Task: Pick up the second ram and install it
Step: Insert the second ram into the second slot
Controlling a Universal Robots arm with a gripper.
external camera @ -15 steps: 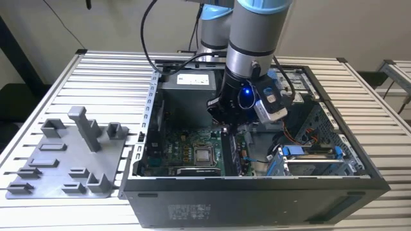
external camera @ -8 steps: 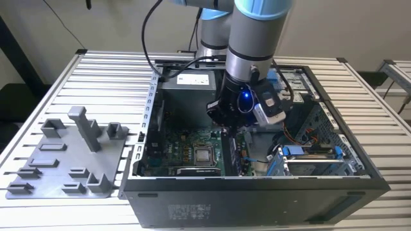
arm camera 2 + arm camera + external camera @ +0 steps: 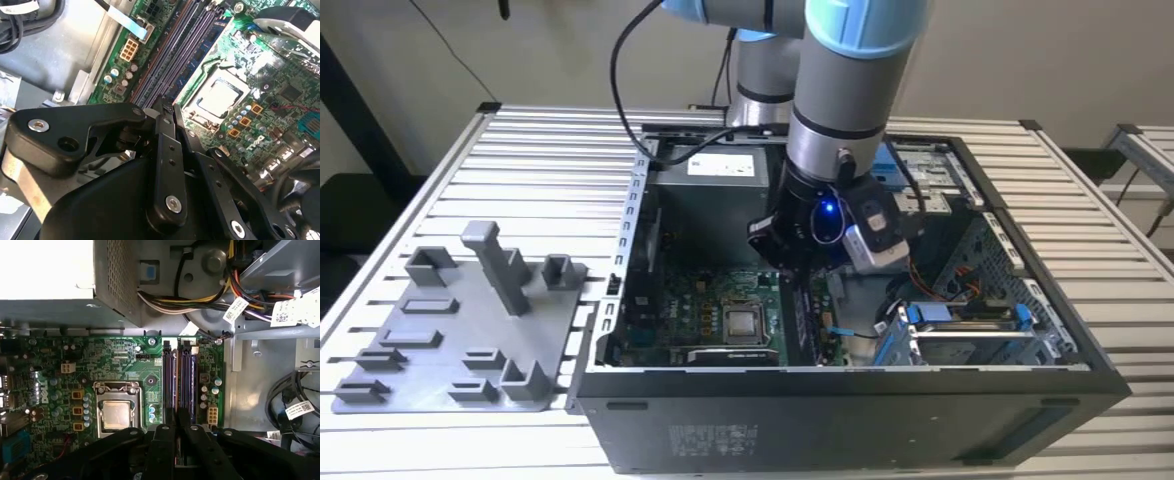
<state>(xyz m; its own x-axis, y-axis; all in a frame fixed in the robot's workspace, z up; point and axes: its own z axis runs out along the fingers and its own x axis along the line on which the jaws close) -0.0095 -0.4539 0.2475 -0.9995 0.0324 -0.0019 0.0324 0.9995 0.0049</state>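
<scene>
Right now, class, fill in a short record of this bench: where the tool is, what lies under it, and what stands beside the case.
tool: lowered inside the open computer case
under the tool: memory slots, alongside the CPU
CPU: seated in its socket, uncovered
holder tray: grey, on the table, at the exterior view's left of the case

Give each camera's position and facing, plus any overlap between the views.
Exterior view: off the arm, high, looking down into the open computer case on a slatted table, holder tray at the exterior view's left; shows the arm and pincer.
First wrist view: on the wrist, looking straight down on the motherboard, memory slots and power supply; pincer in foreground.
Second wrist view: on the wrist, slanted across the motherboard; pincer linkage in foreground.
Shared: all three show the CPU; both wrist views, the memory slots.
</scene>
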